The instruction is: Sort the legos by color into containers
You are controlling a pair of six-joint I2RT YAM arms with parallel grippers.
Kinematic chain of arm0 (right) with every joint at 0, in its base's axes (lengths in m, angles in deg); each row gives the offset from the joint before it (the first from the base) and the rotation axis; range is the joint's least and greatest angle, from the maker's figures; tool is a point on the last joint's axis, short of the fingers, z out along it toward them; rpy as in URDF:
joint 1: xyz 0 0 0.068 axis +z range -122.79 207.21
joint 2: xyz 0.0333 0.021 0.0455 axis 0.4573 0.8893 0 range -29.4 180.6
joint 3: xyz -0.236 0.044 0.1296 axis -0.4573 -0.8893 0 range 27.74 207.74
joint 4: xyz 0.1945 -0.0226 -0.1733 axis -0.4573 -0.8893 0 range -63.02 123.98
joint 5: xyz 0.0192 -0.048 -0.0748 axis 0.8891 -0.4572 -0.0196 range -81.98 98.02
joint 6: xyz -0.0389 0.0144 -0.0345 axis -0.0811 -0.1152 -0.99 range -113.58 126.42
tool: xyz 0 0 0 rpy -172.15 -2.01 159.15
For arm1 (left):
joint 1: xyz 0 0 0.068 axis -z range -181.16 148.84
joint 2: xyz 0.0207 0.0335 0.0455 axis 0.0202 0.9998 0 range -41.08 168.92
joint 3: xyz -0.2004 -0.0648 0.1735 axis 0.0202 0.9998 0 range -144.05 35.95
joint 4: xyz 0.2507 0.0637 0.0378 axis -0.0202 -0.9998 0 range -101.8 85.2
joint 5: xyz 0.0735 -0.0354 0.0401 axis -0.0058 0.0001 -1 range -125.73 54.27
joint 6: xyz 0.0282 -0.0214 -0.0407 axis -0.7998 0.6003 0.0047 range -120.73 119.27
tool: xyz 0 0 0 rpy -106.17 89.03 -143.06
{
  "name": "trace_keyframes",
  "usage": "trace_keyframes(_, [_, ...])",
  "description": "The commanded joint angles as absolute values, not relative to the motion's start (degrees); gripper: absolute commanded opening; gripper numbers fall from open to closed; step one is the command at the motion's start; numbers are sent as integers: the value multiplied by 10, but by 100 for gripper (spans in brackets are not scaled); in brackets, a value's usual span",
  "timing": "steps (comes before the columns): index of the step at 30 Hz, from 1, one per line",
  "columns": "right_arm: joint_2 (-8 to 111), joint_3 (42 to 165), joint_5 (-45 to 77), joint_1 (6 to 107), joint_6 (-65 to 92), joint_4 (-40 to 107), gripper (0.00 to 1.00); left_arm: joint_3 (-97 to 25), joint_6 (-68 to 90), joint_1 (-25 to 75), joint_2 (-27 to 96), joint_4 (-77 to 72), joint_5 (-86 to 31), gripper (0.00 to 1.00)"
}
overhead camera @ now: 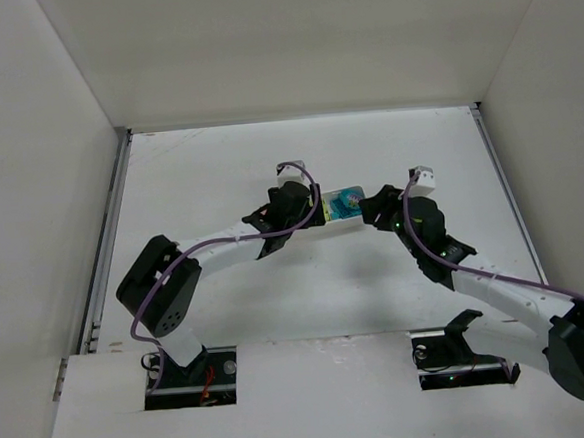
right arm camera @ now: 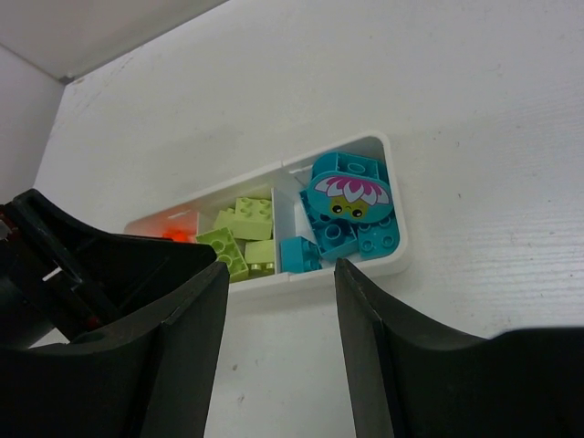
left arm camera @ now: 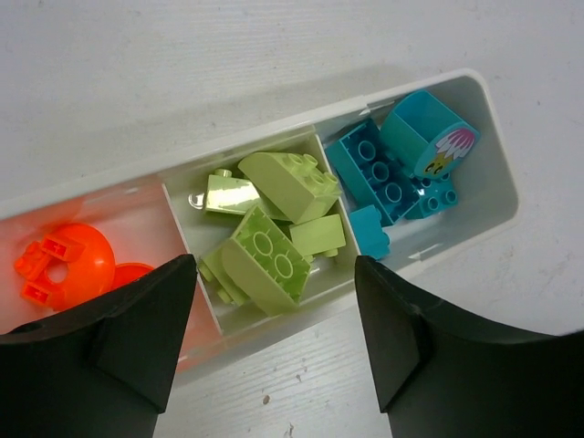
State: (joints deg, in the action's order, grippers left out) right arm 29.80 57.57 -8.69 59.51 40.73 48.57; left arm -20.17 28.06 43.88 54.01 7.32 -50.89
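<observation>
The white tray (left arm camera: 497, 187) has three containers side by side. Orange-red legos (left arm camera: 62, 260) lie in the left one, yellow-green legos (left arm camera: 274, 214) in the middle one and cyan legos (left arm camera: 392, 164), one with a flower face, in the right one. My left gripper (left arm camera: 274, 274) hangs open just above the tray's near wall by the middle compartment, holding nothing. My right gripper (right arm camera: 281, 269) stands open and empty at the right end of the tray (right arm camera: 401, 248). In the top view the tray (overhead camera: 347, 203) shows between both grippers, partly hidden by them.
White walls close in the table (overhead camera: 308, 298) on the left, right and back. The two arms arch inward from their bases at the near edge and meet at the tray in the middle of the table.
</observation>
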Motion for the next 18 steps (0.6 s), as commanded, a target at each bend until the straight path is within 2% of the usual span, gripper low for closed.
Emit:
trace_keyframes(1, [275, 571, -90, 600, 411, 517, 56, -218, 273, 446, 485, 71, -523, 71])
trace_keyframes(5, [261, 557, -103, 587, 419, 526, 56, -195, 272, 447, 422, 71, -547, 80])
trace_keyframes(6, [257, 553, -108, 583, 421, 529, 57, -186, 272, 445, 404, 71, -554, 85])
trace_keyframes(7, [252, 547, -115, 578, 425, 530, 58, -172, 273, 442, 380, 71, -563, 96])
trace_keyframes(8, [248, 545, -119, 573, 427, 531, 58, -163, 273, 440, 365, 71, -568, 100])
trace_keyframes(14, [227, 523, -146, 541, 450, 531, 61, -76, 278, 403, 213, 9, -674, 100])
trace_keyframes(18, [226, 515, -175, 524, 458, 526, 73, -7, 319, 360, 94, -55, -699, 100])
